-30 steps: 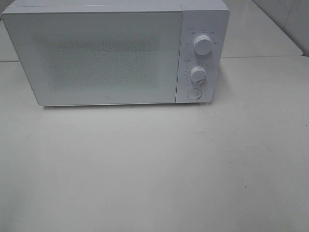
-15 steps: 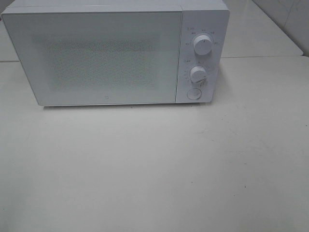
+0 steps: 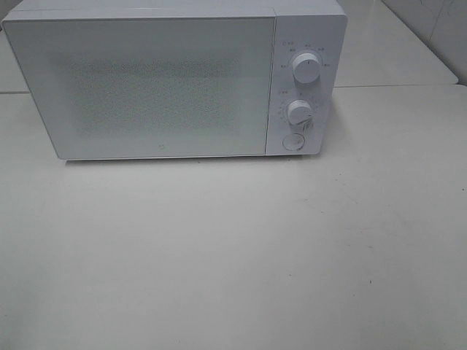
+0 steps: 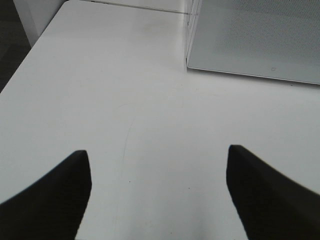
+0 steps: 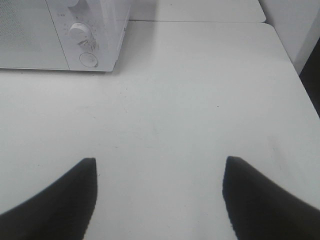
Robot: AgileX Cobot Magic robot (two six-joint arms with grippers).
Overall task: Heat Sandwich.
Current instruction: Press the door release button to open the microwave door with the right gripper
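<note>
- Soft, even light; the white table (image 3: 233,262) looks washed out and slightly grainy.
- A faint shadow lies along the microwave's (image 3: 146,87) front foot.
- In the wrist views, the fingers (image 4: 50,195) are dark, soft-edged silhouettes.

Matte white table (image 3: 233,255), second table (image 3: 394,51) just behind, dark floor (image 4: 7,55) alongside, soft even light.

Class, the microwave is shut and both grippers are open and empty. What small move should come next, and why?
Probably move the right gripper toward the round button on the microwave, likely to release the door: the door is shut, no sandwich shows, and that button lies on its side.
</note>
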